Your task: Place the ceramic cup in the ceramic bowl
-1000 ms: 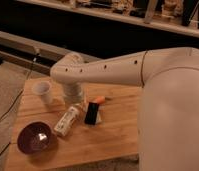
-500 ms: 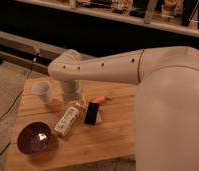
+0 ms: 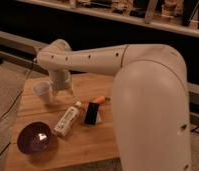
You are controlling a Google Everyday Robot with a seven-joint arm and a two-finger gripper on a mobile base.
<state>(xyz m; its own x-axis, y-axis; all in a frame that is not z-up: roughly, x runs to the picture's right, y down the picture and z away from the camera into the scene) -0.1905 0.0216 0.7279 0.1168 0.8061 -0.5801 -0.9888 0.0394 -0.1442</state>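
Observation:
The ceramic cup (image 3: 42,92), small and white, stands upright near the back left of the wooden table (image 3: 95,145). My gripper (image 3: 62,93) hangs from the white arm right beside the cup, on its right, high over the table. It is open and nothing is in it. The ceramic bowl (image 3: 36,140), dark purple and glossy, sits at the front left corner, in front of the cup.
A white bottle (image 3: 67,120) with a label lies on its side in the middle of the table. A black packet (image 3: 92,113) with an orange end lies next to it. My bulky white arm covers the table's right side. A dark shelf runs behind.
The arm has swung left, bringing the gripper closer to the cup. The cup, bowl and bottle have not moved.

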